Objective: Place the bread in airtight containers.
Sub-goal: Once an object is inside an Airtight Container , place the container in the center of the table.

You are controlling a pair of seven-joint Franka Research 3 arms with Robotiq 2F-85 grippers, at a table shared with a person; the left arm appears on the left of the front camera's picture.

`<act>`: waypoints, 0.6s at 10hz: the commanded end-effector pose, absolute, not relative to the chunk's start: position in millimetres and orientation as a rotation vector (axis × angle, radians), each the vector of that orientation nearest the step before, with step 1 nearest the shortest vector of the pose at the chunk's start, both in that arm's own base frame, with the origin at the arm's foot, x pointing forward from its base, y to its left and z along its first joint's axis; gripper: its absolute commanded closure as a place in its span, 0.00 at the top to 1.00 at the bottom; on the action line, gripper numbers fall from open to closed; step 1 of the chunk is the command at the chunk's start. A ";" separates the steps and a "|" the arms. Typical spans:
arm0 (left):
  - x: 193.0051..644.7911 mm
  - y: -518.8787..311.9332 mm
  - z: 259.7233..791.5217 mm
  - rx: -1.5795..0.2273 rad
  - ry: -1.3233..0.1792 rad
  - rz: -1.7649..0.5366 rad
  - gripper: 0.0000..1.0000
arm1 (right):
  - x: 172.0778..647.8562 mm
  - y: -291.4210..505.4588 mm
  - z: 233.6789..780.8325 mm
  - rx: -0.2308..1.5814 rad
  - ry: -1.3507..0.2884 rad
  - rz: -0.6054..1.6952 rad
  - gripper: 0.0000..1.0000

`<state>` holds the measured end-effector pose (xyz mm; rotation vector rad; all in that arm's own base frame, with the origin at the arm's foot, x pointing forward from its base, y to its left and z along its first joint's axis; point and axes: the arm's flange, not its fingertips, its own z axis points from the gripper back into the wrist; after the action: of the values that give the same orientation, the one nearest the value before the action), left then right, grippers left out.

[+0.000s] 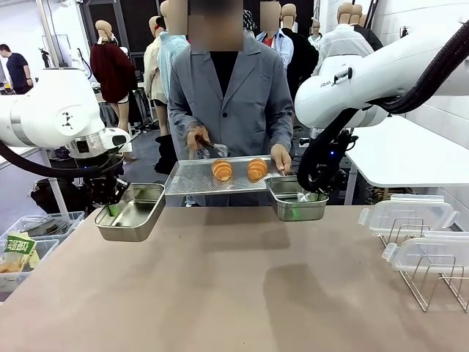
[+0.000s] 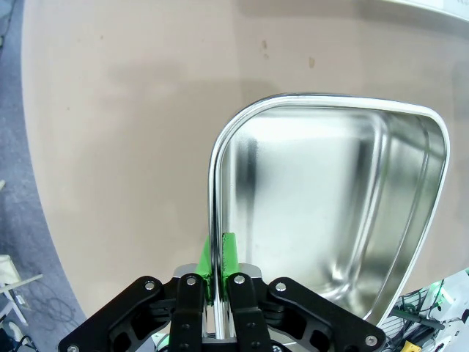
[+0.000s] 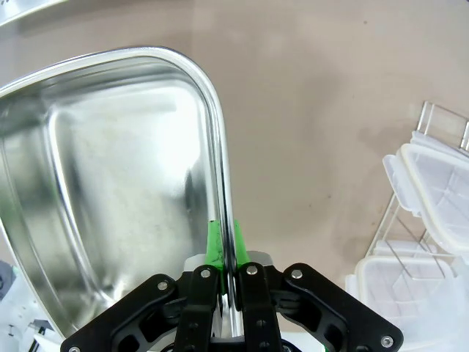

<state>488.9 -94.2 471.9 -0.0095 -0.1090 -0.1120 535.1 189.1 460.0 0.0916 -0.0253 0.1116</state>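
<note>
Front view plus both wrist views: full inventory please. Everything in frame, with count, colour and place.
croissants: 2, golden-brown, side by side on the tray
perforated tray: 1, silver, held by the person at the table's far edge
left pan: 1, steel, empty, far left of the table
right pan: 1, steel, empty, right of the tray
clear lids: 2, transparent, on the rack
wire rack: 1, metal, table's right side
table: 1, tan
bins: clear, low beside the table's left edge
person's hands: 2, at the tray
left gripper: black, green pads, shut on left pan's rim
right gripper: same, shut on right pan's rim
</note>
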 end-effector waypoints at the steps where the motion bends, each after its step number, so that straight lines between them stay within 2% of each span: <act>1: 489.9 -92.9 474.4 -0.008 -0.133 -0.129 0.00 | 530.5 187.0 459.6 0.095 -0.048 0.109 0.00; 6: 489.9 -92.9 474.4 -0.008 -0.133 -0.129 0.00 | 530.5 187.0 459.6 0.095 -0.048 0.109 0.00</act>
<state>488.9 -94.2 471.9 -0.0095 -0.1093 -0.1121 535.1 189.1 460.1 0.0916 -0.0254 0.1117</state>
